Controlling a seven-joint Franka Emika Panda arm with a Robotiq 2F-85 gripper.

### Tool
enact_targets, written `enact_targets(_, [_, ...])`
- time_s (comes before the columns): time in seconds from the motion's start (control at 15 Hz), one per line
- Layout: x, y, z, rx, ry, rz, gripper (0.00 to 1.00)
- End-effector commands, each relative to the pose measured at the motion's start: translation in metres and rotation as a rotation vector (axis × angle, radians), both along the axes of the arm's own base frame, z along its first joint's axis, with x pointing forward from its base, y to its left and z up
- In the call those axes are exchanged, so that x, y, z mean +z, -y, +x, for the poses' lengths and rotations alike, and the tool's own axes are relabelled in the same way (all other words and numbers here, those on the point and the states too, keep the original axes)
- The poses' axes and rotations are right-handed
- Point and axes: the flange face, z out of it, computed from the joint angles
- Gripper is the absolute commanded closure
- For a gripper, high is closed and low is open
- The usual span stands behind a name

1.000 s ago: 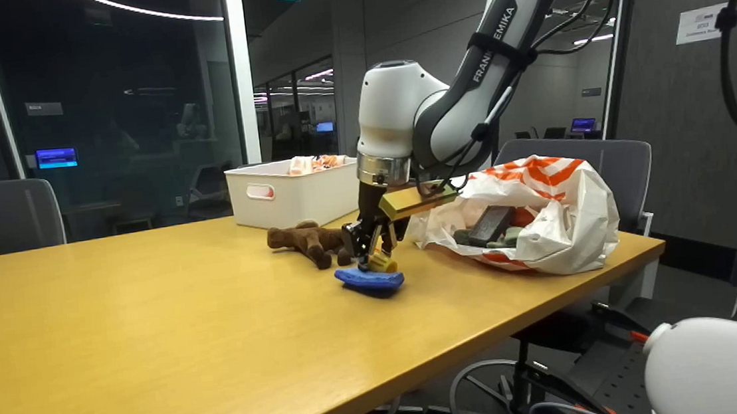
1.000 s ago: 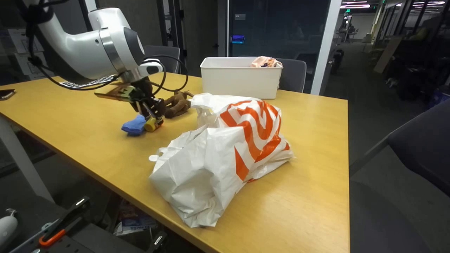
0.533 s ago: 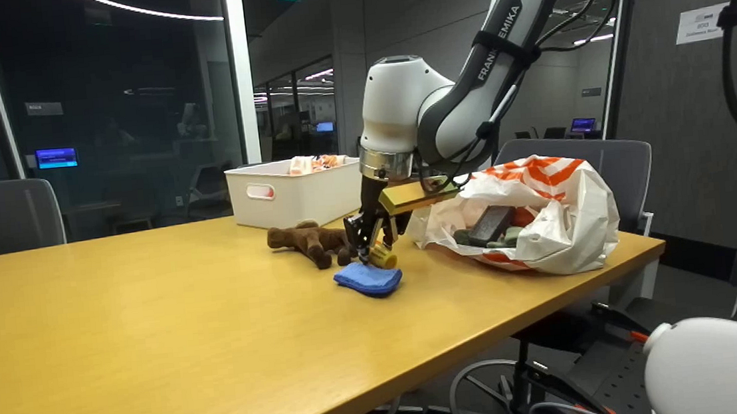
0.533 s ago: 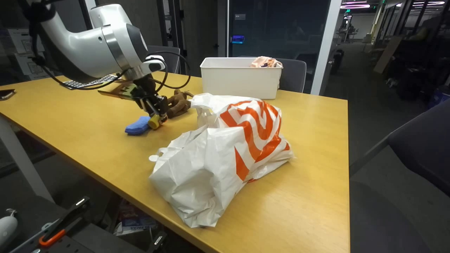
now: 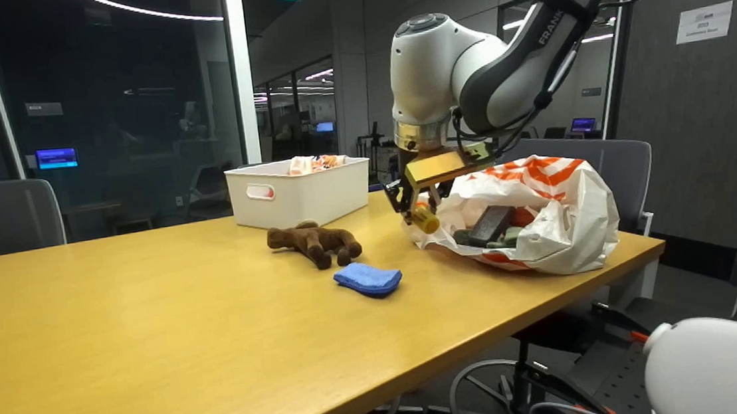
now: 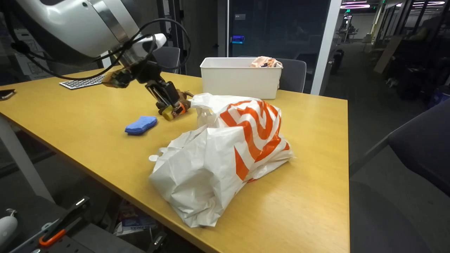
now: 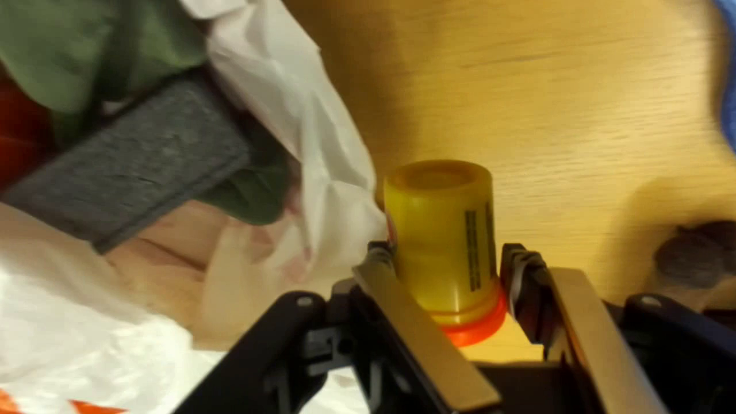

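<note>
Gripper (image 7: 449, 260) found clamped on yellow jar (image 7: 434, 221), above table (image 5: 153, 332). Bag (image 6: 207, 168) and cloth (image 5: 368, 279) lie near.

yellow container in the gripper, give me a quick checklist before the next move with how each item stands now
1. Grip on the yellow container: ok, the gripper is closed on it from two sides.
2. Container off the table: ok, it hangs above it.
3. Container upright: not ok, it is slanted in both exterior views.
4. Container clear of the white bag: cannot tell; it overlaps the edge in the wrist view, touching or apart unclear.
5. Bag mouth open: ok, the dark grey block inside is visible.
6. Gripper clear of the blue cloth and brown plush toy: ok, an exterior view shows both apart from it.
</note>
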Motion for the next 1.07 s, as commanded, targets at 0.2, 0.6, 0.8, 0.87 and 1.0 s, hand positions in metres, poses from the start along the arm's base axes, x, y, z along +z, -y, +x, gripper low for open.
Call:
enact_targets(0.2, [-0.013,0.039,-0.025,-0.311,0.038,-0.210,0.74])
enact_targets(0.6, [-0.049,0.085,-0.010,-0.411,0.056,-0.312,0.74])
enact_targets(0.8, [-0.055,0.094,-0.002,-0.417,0.100,-0.251,0.74])
enact_targets(0.87, [-0.053,0.092,0.000,-0.414,0.123,-0.215,0.74])
enact_targets(1.0, [-0.042,0.086,0.001,-0.402,0.209,-0.146,0.74])
